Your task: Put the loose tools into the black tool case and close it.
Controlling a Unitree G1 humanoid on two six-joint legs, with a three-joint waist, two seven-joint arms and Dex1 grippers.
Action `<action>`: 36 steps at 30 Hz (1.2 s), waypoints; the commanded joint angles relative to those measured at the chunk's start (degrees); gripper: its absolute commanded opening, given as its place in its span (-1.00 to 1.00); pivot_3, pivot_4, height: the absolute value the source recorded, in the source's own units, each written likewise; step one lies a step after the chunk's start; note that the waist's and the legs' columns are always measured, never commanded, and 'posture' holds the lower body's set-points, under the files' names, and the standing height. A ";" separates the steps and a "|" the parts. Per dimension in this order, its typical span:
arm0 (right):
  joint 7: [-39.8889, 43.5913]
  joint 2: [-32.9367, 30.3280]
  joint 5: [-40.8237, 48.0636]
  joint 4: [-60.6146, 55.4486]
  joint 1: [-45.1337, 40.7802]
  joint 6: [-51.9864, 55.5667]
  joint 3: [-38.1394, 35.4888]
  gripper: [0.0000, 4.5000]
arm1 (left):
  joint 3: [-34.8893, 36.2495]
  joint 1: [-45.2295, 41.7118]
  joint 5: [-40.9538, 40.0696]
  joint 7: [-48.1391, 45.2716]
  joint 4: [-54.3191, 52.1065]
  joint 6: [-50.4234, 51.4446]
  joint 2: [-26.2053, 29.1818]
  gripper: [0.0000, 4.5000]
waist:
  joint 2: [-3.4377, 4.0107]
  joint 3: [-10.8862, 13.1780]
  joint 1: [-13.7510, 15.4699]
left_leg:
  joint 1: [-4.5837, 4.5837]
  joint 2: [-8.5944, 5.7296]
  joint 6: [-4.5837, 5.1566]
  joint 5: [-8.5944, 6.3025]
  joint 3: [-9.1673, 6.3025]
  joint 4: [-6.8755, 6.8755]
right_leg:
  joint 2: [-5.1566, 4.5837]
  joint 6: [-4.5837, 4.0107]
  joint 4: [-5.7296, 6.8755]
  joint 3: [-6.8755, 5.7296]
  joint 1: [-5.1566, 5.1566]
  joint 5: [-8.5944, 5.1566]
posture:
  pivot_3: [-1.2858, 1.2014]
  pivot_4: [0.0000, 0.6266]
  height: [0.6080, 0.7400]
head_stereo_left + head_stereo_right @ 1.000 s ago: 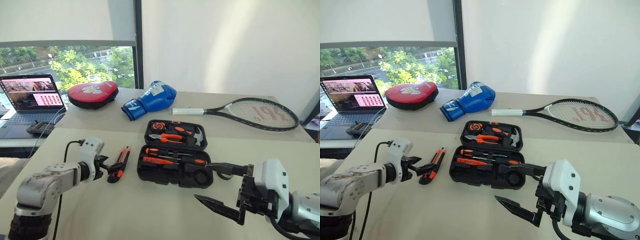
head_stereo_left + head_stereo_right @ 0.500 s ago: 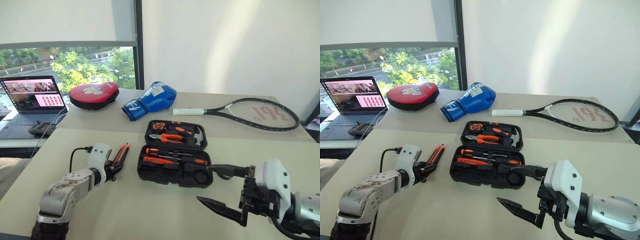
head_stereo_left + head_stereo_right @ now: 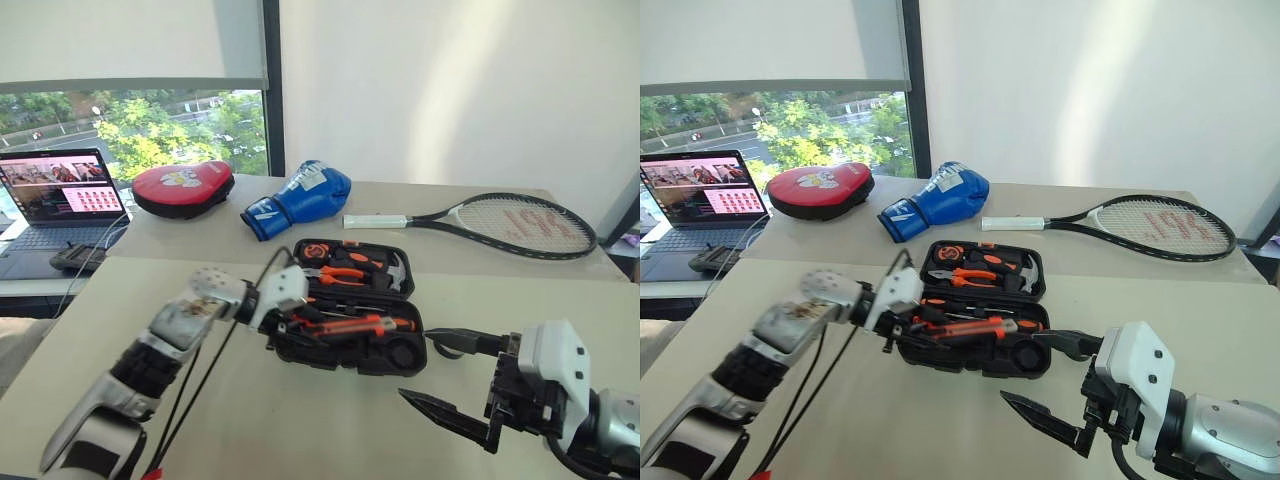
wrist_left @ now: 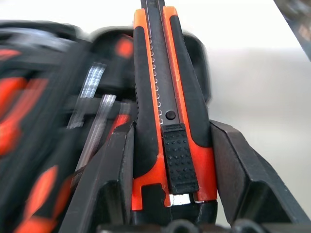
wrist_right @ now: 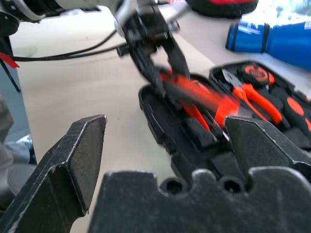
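Left wrist view: your left end effector (image 4: 167,145) clamps the utility knife (image 4: 165,111), carried over the open black tool case (image 3: 350,345). Right end effector (image 3: 455,385) hangs wide open beside the case. Next: seat knife in its recess, then release.

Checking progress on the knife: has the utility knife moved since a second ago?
Yes. The utility knife, clamped in the left gripper, has left the table and travelled to the robot's right, now over the front tray of the black tool case.
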 commanded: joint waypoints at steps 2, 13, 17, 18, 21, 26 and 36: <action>-0.51 -1.03 2.04 -1.29 6.25 -4.30 -5.44 1.00 | -2.02 -2.36 5.97 -2.64 5.58 -6.73 -0.27 -0.20 | -0.02 0.01 -0.36 | 0.02 0.06 0.00 0.00 0.00 -0.01 | 0.04 0.04 0.03 0.06 -0.03 0.01 | 0.03 -0.52 1.00; -2.29 -3.31 2.17 -1.29 14.65 -10.85 -7.96 1.00 | -0.79 -3.79 10.11 -4.03 12.19 -12.05 -1.01 -0.20 | -0.02 0.01 -0.19 | 0.08 0.08 0.02 -0.01 -0.04 0.10 | -0.04 0.22 0.11 0.07 0.02 0.04 | 0.03 -0.52 1.00; -2.64 -3.95 2.29 -1.29 15.40 -11.46 -8.28 1.00 | 1.35 -3.58 8.29 -4.66 12.51 -10.64 -0.90 0.25 | -0.02 0.01 -0.21 | 0.12 0.10 0.02 -0.01 -0.04 0.09 | -0.03 0.22 0.14 0.08 0.03 0.04 | 0.03 -0.52 1.00; -2.60 -4.00 2.24 -1.29 15.75 -11.70 -8.43 1.00 | 2.99 -3.58 6.54 -4.78 11.71 -9.29 -0.88 0.38 | -0.02 0.01 -0.21 | 0.11 0.12 0.02 -0.01 -0.04 0.09 | -0.01 0.22 0.14 0.07 0.03 0.04 | 0.03 -0.52 1.00; -2.46 -3.97 2.20 -1.29 16.63 -12.28 -8.85 1.00 | 9.96 -3.49 -3.32 -6.17 6.74 0.75 -1.42 0.85 | -0.03 0.02 -0.20 | 0.03 0.12 0.01 -0.01 -0.05 0.10 | -0.01 0.23 0.16 0.06 -0.04 0.04 | 0.03 -0.52 1.00; -3.34 -4.38 2.01 -1.29 16.59 -12.87 -7.74 1.00 | 15.76 0.01 -9.81 -0.10 1.96 10.18 -4.75 0.40 | -0.02 0.01 -0.10 | -0.02 0.11 0.00 -0.01 -0.09 0.15 | -0.08 0.34 0.19 0.05 -0.06 -0.03 | 0.03 -0.52 1.00; -4.64 -6.02 3.46 -1.29 16.69 -13.11 -8.57 1.00 | 11.65 12.31 2.32 16.89 2.83 -1.44 -12.89 -0.97 | -0.13 0.08 -0.03 | 0.13 0.07 0.06 -0.04 -0.18 0.19 | -0.22 0.37 0.17 0.15 0.16 -0.02 | 0.03 -0.52 1.00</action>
